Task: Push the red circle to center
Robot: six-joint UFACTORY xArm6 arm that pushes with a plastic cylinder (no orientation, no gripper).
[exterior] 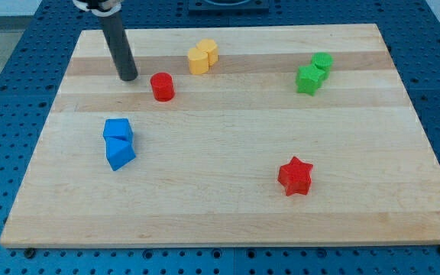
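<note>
Red circle: a short red cylinder sitting in the upper left part of the wooden board, standing free with bare wood all round it.
Bearing from my tip: my tip rests on the board just to the view's left of the red circle and a touch higher, near it but not touching; a narrow strip of wood shows between them.
Where centre lies: down and to the view's right of the red circle, so tip, circle and board centre fall roughly on one slanting line, with my tip on the far side from the goal.
Judgement on the push: a stroke toward the lower right looks well lined up; a slightly lower start might send the circle too far right.
Rod pose: nearly upright, leaning slightly, entering from the view's top left.
End effector state: a plain rod with nothing to open or close; it holds nothing and touches no block.
Neighbours: yellow blocks up and right of the circle, blue blocks below left, green blocks and red star well apart.
</note>
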